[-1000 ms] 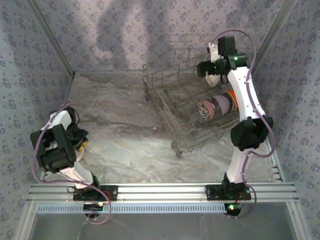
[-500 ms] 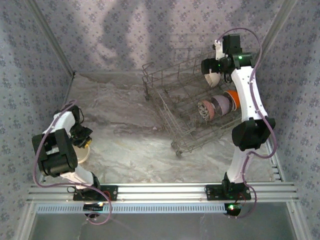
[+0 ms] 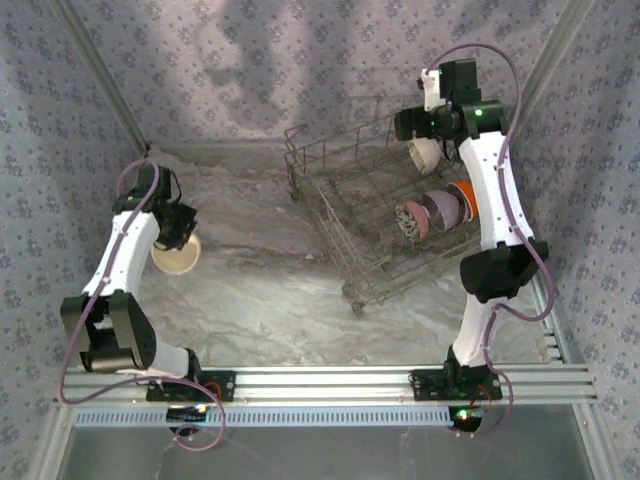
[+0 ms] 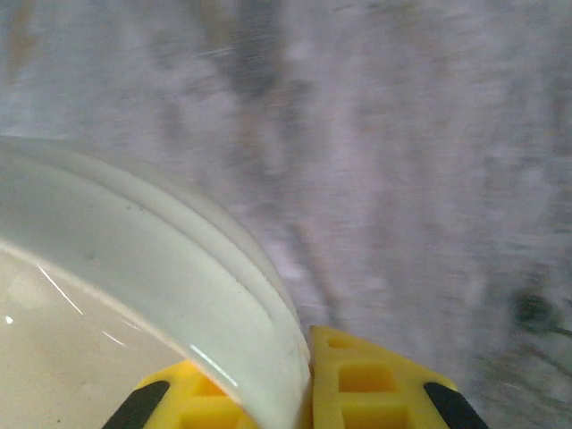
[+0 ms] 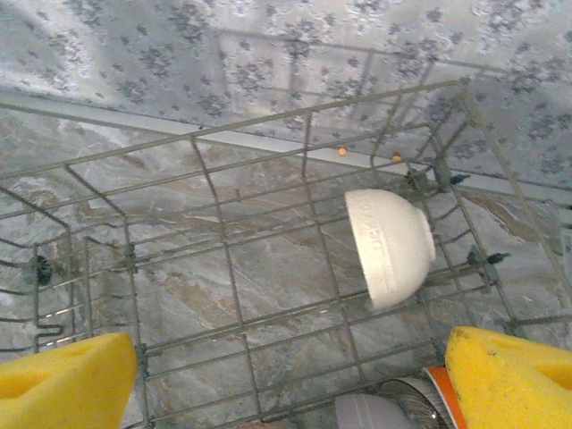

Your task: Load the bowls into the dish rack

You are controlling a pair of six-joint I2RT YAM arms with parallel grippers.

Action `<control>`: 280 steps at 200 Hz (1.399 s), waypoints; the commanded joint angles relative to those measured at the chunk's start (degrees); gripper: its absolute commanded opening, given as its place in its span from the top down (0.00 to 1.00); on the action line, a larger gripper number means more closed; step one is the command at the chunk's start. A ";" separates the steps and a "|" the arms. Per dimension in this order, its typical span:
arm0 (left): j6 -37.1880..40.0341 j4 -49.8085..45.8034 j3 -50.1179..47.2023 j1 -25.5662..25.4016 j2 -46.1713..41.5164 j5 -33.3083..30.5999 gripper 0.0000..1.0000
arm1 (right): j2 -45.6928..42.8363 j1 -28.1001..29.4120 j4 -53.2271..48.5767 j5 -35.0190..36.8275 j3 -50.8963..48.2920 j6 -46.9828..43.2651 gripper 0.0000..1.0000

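My left gripper (image 3: 178, 232) is shut on the rim of a cream bowl (image 3: 175, 257) and holds it above the table's left side. In the left wrist view the yellow fingers (image 4: 357, 380) pinch that bowl's (image 4: 134, 286) wall. The grey wire dish rack (image 3: 330, 205) stands tilted at the right. A white bowl (image 3: 425, 152) rests on its side at the rack's far end, with pink patterned (image 3: 409, 221), lavender (image 3: 438, 209) and orange (image 3: 463, 200) bowls lined up nearer. My right gripper (image 3: 418, 128) hangs open above the white bowl (image 5: 390, 246), apart from it, over the rack's wires (image 5: 223, 259).
Patterned walls close in on the marbled table (image 3: 250, 280) on three sides. Open tabletop lies between the left arm and the rack. In the right wrist view the lavender bowl (image 5: 366, 413) and the orange rim (image 5: 444, 393) sit just left of the right finger (image 5: 509, 375).
My left arm has lifted the cream bowl from the near left and swung it up and away from the base. My right gripper has drawn back upward from the white bowl.
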 commanded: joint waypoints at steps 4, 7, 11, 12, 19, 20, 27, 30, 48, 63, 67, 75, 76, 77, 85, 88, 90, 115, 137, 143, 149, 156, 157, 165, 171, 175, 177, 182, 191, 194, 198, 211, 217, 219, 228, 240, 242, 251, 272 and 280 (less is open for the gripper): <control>-7.00 6.99 7.25 -3.34 -2.16 0.29 1.00 | -2.84 2.92 4.56 0.19 -3.62 -2.22 0.10; -7.39 8.80 7.70 -3.84 -2.12 0.19 1.00 | -3.26 3.27 5.43 -0.19 -4.24 -2.28 0.10; -7.83 9.78 8.61 -4.55 -1.98 -0.13 1.00 | -3.79 3.66 6.65 -0.72 -5.44 -2.30 0.10; -7.94 10.02 8.91 -4.74 -1.91 -0.22 1.00 | -3.95 3.83 7.01 -0.88 -5.74 -2.31 0.10; -8.59 11.87 10.33 -5.92 -1.68 -0.64 1.00 | -4.99 4.71 9.33 -1.71 -7.77 -2.10 0.11; -8.67 12.13 10.60 -6.05 -1.63 -0.69 1.00 | -5.17 4.79 9.72 -1.86 -8.04 -2.03 0.11; -9.52 13.78 11.86 -7.19 -1.33 -0.95 1.00 | -6.24 5.80 12.38 -2.98 -10.29 -1.88 0.11; -9.88 14.51 12.44 -7.65 -1.17 -1.14 1.00 | -6.73 6.24 13.55 -3.51 -11.15 -1.81 0.12; -11.38 18.46 15.35 -10.33 -0.29 -2.73 1.00 | -9.44 9.60 20.63 -5.70 -16.91 -1.60 0.14; -11.66 20.48 18.08 -12.75 0.62 -5.79 1.00 | -11.18 12.53 26.87 -7.07 -21.02 -1.84 0.16; -11.73 20.94 18.78 -13.34 0.77 -6.62 1.00 | -11.53 13.31 28.00 -7.74 -21.91 -2.08 0.18; -11.92 21.73 20.35 -14.44 1.42 -8.05 1.00 | -12.04 14.59 30.49 -8.72 -23.32 -1.51 0.19; -11.92 21.84 20.53 -14.57 1.54 -8.22 1.00 | -12.07 14.74 30.75 -8.79 -23.38 -1.39 0.19; -11.92 21.99 20.66 -14.72 1.61 -8.39 1.00 | -12.13 14.95 31.02 -8.88 -23.63 -1.28 0.20; -12.23 22.75 22.03 -15.73 2.30 -9.35 1.00 | -12.44 16.29 32.91 -9.72 -24.91 -0.20 0.21; -12.41 23.08 22.51 -16.04 2.56 -9.69 1.00 | -12.62 16.71 33.71 -10.08 -25.45 0.25 0.21; -12.50 23.29 22.79 -16.33 2.68 -9.83 1.00 | -12.74 17.04 34.24 -10.27 -25.70 0.54 0.21; -13.41 26.69 25.95 -19.33 4.75 -11.33 1.00 | -13.83 21.26 41.22 -10.52 -29.79 2.97 0.23; -12.68 26.96 28.84 -21.55 5.86 -14.06 1.00 | -13.19 23.97 44.67 -9.15 -29.96 6.48 0.25; -12.47 26.97 29.43 -22.00 6.15 -14.67 1.00 | -12.87 24.65 45.58 -8.93 -29.90 7.70 0.26; -12.45 27.03 29.95 -22.48 6.33 -15.06 1.00 | -12.36 25.13 46.09 -8.58 -29.60 8.81 0.27; -12.22 27.67 30.46 -22.88 6.58 -15.19 1.00 | -11.60 25.56 46.47 -8.88 -29.01 9.91 0.27; -12.20 27.72 30.47 -22.97 6.63 -15.22 1.00 | -11.50 25.63 46.48 -9.01 -28.90 10.08 0.27; -12.01 27.70 31.19 -23.45 7.07 -15.49 1.00 | -10.47 25.91 46.48 -10.05 -27.81 11.14 0.28; -12.01 27.55 31.69 -23.78 7.40 -15.63 1.00 | -9.61 26.20 46.34 -11.01 -26.83 11.54 0.28; -12.01 27.54 32.03 -23.96 7.59 -15.65 1.00 | -9.05 26.33 46.14 -11.62 -26.10 11.64 0.28; -11.98 27.55 32.20 -24.07 7.68 -15.67 1.00 | -8.79 26.50 45.92 -11.80 -25.73 11.65 0.28; -11.95 27.51 32.54 -24.23 8.02 -15.63 1.00 | -8.10 26.85 45.58 -12.25 -24.84 11.62 0.29; -12.01 27.33 33.26 -24.50 8.57 -15.61 1.00 | -6.84 27.45 44.92 -12.72 -23.48 11.15 0.29; -12.08 27.38 33.47 -24.60 8.75 -15.49 1.00 | -6.45 27.70 44.72 -12.86 -23.04 10.96 0.29; -12.03 27.41 33.76 -24.67 8.98 -15.40 1.00 | -6.02 27.96 44.58 -13.04 -22.58 10.65 0.29; -12.03 26.98 34.87 -25.05 9.65 -15.33 1.00 | -4.88 28.66 44.55 -13.26 -21.74 10.10 0.29; -11.78 26.93 35.35 -25.20 9.99 -15.25 1.00 | -4.52 28.91 44.63 -13.33 -21.60 10.08 0.29; -11.71 26.85 35.44 -25.28 10.06 -15.29 1.00 | -4.41 28.99 44.66 -13.35 -21.60 10.08 0.29; -11.57 26.46 36.15 -25.48 10.40 -15.38 1.00 | -4.12 29.40 44.95 -13.42 -21.59 10.08 0.29; -11.49 26.44 36.70 -25.83 10.63 -15.40 1.00 | -3.69 30.03 45.15 -12.86 -21.64 9.90 0.30; -11.48 26.44 36.79 -25.85 10.70 -15.44 1.00 | -3.68 30.13 45.16 -12.83 -21.67 9.90 0.30; -11.35 26.31 37.29 -26.07 10.94 -15.42 1.00 | -3.37 30.50 45.55 -12.43 -21.75 9.99 0.30; -11.24 26.05 37.75 -26.63 11.29 -15.69 1.00 | -2.82 31.44 47.25 -9.91 -22.03 11.22 0.31; -11.31 25.84 37.92 -26.82 11.41 -16.00 1.00 | -2.41 31.75 47.87 -8.46 -21.90 11.84 0.32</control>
